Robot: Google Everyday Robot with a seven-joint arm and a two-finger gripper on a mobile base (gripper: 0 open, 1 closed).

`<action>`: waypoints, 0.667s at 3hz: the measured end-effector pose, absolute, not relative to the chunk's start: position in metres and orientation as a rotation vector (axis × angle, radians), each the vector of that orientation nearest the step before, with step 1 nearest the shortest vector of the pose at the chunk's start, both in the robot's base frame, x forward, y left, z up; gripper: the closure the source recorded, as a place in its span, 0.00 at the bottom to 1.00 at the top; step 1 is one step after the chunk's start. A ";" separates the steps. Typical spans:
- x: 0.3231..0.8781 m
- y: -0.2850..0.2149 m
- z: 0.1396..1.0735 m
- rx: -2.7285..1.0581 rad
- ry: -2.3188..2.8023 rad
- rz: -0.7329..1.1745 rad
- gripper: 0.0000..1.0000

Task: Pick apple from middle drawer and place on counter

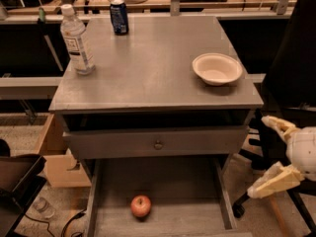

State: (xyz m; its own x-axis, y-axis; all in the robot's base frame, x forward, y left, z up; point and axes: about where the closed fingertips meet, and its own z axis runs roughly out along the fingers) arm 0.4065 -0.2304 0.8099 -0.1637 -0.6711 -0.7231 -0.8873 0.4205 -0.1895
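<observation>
The apple (141, 206), small and red, lies on the floor of the pulled-out middle drawer (197, 201), left of its middle and near the front. The counter (148, 68) is the grey cabinet top above it. My gripper (270, 154) is at the right edge of the view, beside the cabinet's right side and about level with the counter top. Its cream fingers (274, 180) are spread apart and hold nothing. It is well to the right of the apple and above it.
On the counter stand a water bottle (77, 39) at left, a blue can (119, 17) at the back, and a white bowl (217, 68) at right. A closed drawer front with a knob (158, 144) sits above the open drawer. A black chair (291, 78) is at right, cardboard boxes (54, 157) at left.
</observation>
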 end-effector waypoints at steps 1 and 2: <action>0.390 -0.220 0.775 -1.314 1.769 0.467 0.00; 0.367 -0.217 0.740 -1.484 1.567 0.462 0.00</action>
